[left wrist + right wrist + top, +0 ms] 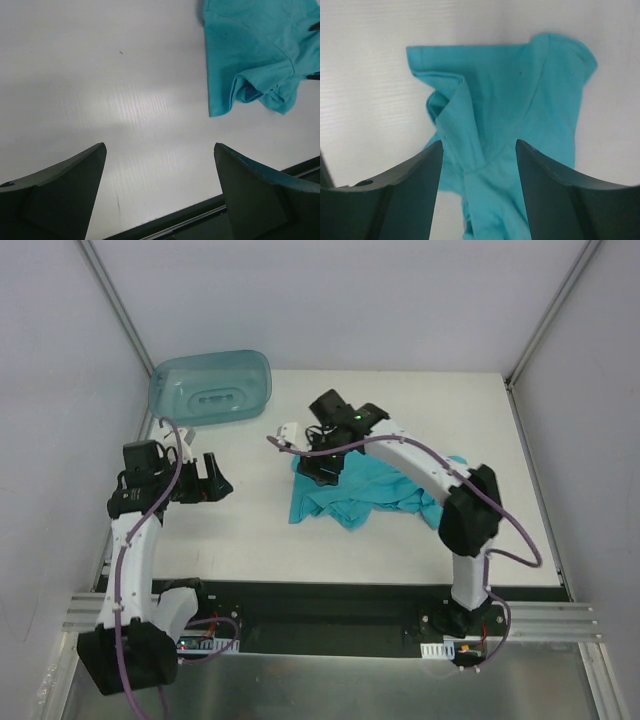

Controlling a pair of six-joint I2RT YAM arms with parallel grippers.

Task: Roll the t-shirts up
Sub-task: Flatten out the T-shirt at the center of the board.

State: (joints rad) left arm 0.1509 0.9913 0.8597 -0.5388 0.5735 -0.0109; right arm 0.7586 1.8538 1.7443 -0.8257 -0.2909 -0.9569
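Observation:
The teal t-shirt [365, 495] lies crumpled and partly folded on the white table, right of centre. It shows in the right wrist view [515, 100] and in the upper right of the left wrist view [255, 55]. My right gripper [322, 468] is open and hovers over the shirt's left part; in the right wrist view [479, 150] the fabric lies between and below the fingers, not gripped. My left gripper [212, 483] is open and empty at the table's left side, apart from the shirt, over bare table in its own view [160, 150].
A translucent blue-green plastic tub [211, 387] stands at the back left corner. The table's near edge [210, 205] runs just below the left gripper. Grey walls enclose the table on the left, back and right.

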